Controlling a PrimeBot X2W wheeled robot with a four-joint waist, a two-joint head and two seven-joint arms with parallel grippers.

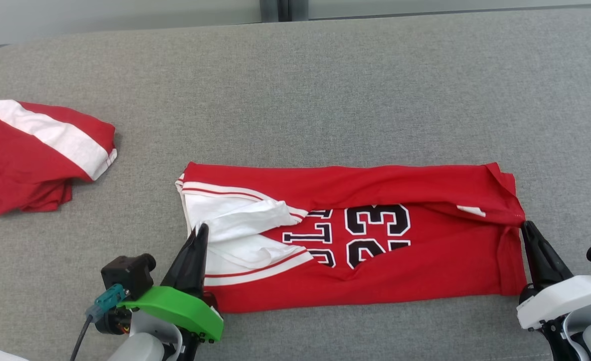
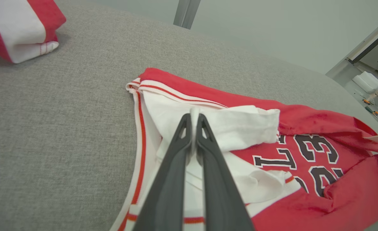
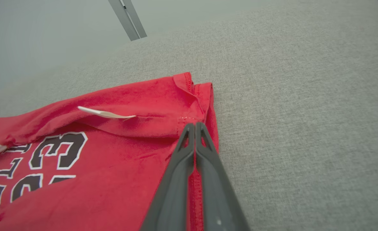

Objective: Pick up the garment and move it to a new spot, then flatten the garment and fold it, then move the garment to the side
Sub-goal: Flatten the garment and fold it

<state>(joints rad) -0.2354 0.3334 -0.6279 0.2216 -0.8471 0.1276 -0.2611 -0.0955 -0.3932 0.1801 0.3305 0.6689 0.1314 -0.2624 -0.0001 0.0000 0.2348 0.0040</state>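
The garment (image 1: pixel 416 273) is a red jersey with a black-and-white "23" and white sleeve trim. It lies in a long band on the grey cloth surface (image 1: pixel 325 90), its far half folded over toward me. My left gripper (image 1: pixel 202 229) is shut on the white cloth at its left end; in the left wrist view a sliver of white cloth shows between the tips of the left gripper (image 2: pixel 194 115) over the garment (image 2: pixel 352 192). My right gripper (image 1: pixel 525 225) is shut on the red hem at the right end, where the right gripper (image 3: pixel 194 124) meets the garment (image 3: pixel 112 160).
A second red-and-white folded garment (image 1: pixel 34 155) lies at the far left, also visible as the folded garment (image 2: pixel 19 29) in the left wrist view. Bare grey surface stretches behind and to the right of the jersey. The surface's far edge meets a pale wall.
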